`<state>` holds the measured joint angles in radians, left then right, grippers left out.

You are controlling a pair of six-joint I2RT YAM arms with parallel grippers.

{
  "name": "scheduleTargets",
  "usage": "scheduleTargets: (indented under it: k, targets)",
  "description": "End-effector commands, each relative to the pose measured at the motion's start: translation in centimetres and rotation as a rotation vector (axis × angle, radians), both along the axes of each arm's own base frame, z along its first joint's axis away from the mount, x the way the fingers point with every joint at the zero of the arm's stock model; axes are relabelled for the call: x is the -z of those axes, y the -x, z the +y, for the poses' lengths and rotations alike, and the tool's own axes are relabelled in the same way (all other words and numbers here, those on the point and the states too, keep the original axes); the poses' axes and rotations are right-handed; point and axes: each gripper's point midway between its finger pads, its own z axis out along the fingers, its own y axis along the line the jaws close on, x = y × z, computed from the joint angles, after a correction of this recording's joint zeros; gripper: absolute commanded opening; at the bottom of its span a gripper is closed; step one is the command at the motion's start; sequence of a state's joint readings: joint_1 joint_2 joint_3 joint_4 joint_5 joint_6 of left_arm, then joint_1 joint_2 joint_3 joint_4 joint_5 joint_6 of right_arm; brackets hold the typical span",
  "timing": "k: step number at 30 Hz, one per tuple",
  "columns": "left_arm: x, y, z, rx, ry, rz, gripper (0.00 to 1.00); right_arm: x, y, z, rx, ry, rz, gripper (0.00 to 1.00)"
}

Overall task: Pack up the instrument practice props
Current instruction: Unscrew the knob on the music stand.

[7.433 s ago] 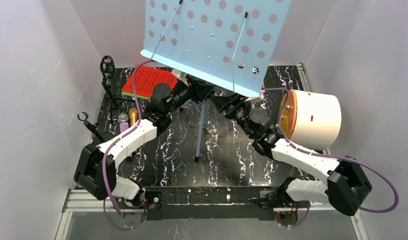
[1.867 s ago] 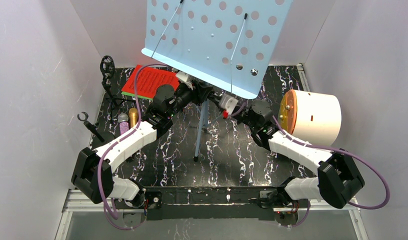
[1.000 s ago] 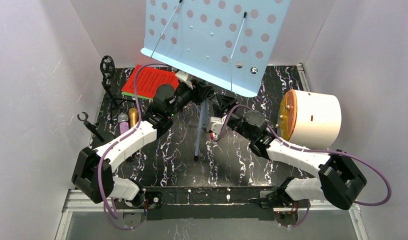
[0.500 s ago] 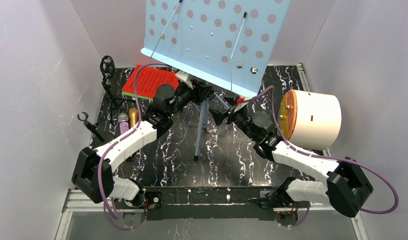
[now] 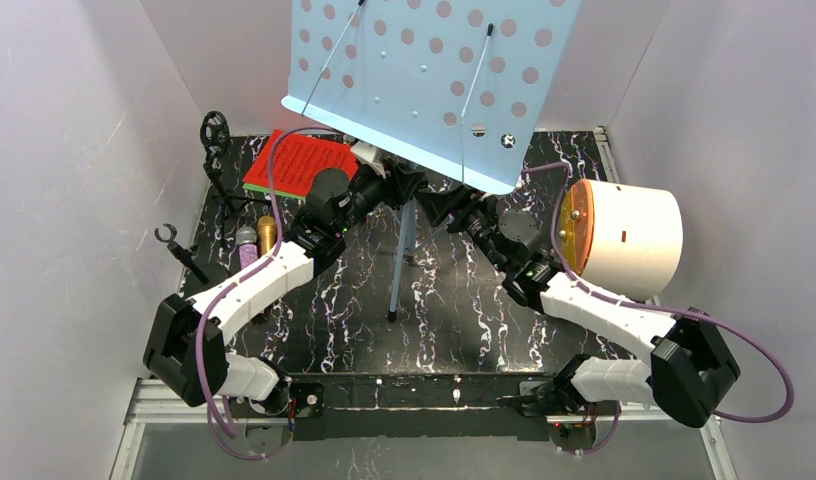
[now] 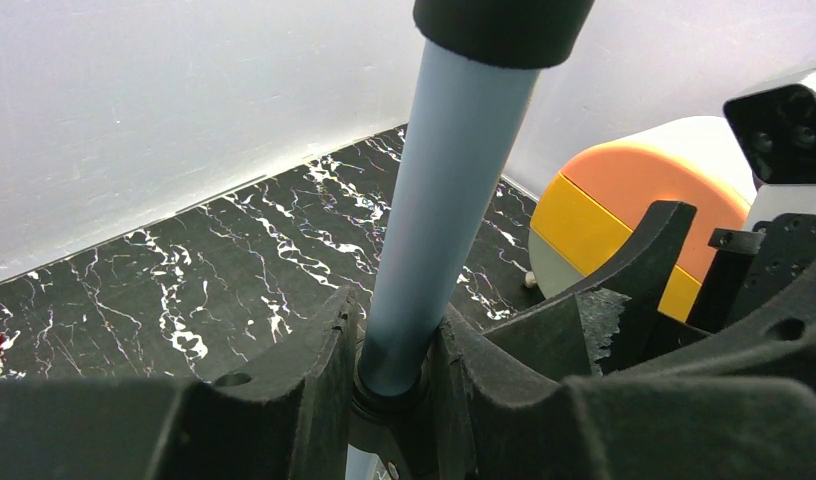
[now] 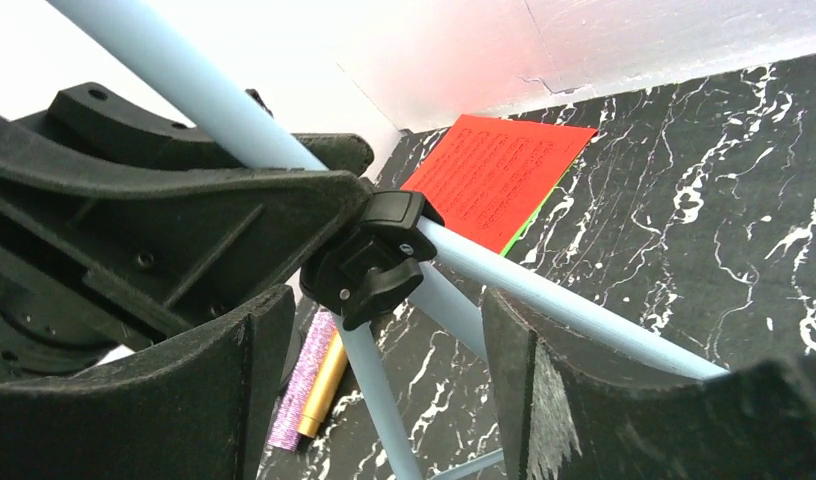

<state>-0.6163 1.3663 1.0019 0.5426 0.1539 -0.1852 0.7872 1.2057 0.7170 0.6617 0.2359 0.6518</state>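
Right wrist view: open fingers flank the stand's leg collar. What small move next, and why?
Probably close the right gripper on the black leg collar: it sits between the open jaws, and the left gripper clamps the pale blue pole steady.

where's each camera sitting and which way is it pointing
Top external: above, behind the arms, looking down at the table; left gripper and right gripper show.
Left wrist: on the left arm, facing the back wall; its fingers clamp the music stand's pole.
Right wrist: on the right arm, facing left; its open fingers flank the black hub.
Shared: both wrist views show the pole.
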Motion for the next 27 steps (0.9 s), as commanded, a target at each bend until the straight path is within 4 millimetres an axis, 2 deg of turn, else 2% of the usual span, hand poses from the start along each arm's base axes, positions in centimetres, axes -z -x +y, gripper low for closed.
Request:
scheduleTargets:
  k: [1, 9, 19, 24, 27]
  targets:
    - [7.0, -0.1, 1.5, -0.063, -0.105, 0.234, 0.00, -2.6, -1.1, -0.1, 0.042, -0.114, 0.023, 0.75]
    - [7.0, -0.1, 1.4, -0.058, -0.103, 0.234, 0.00, -1.7, -1.6, 0.3, 0.025, -0.119, 0.051, 0.62]
    - [7.1, -0.1, 1.3, -0.054, -0.103, 0.235, 0.00, -1.6, -2.0, 0.4, -0.027, -0.049, -0.039, 0.31]
    - [7.2, -0.1, 1.2, -0.049, -0.106, 0.237, 0.00, -1.9, -1.4, 0.8, -0.084, 0.135, -0.258, 0.04]
    - [7.1, 0.0, 1.2, -0.047, -0.105, 0.236, 0.00, -1.4, -0.7, 1.2, -0.138, 0.374, -0.496, 0.01]
